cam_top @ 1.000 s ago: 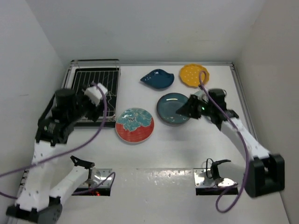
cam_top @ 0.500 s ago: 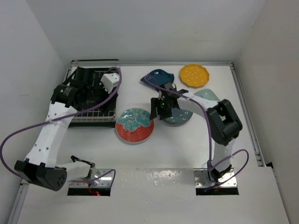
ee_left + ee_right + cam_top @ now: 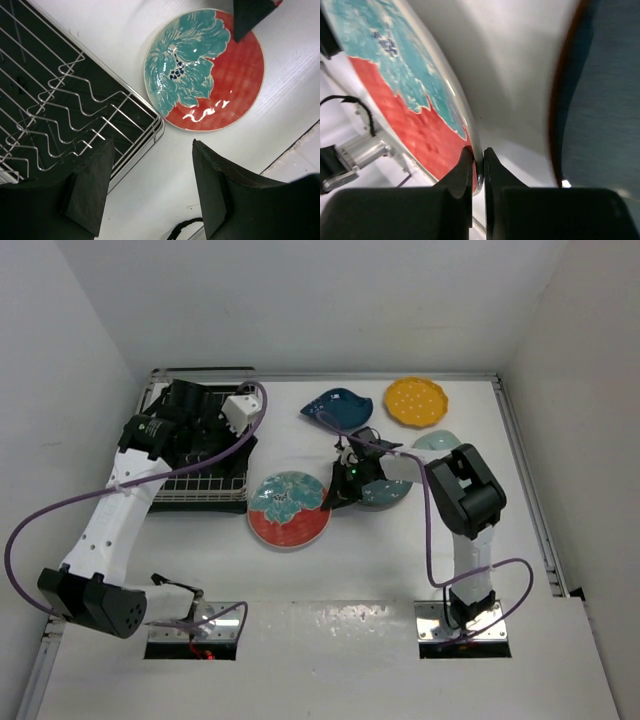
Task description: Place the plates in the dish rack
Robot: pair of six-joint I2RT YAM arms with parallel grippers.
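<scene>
The round red-and-teal floral plate (image 3: 288, 508) lies flat on the table next to the dish rack (image 3: 200, 482). My right gripper (image 3: 337, 492) is shut on its right rim; the wrist view shows the rim (image 3: 445, 107) pinched between the fingers at the gripper (image 3: 478, 159). The dark teal plate (image 3: 388, 492) lies just right of it, partly under my right arm. My left gripper (image 3: 208, 440) hangs open and empty above the rack's near right corner (image 3: 150, 125), the floral plate (image 3: 205, 70) below it and the gripper (image 3: 152, 150) apart from it.
The dark blue leaf-shaped plate (image 3: 338, 407) and the yellow scalloped plate (image 3: 416, 401) lie at the back. The pale mint plate (image 3: 440, 441) shows partly behind my right arm. The rack holds no plates. Walls close in on the left, back and right.
My right arm has swung left across the dark teal plate and its gripper has come down and shut on the floral plate's right rim. My left arm has moved over the rack.
</scene>
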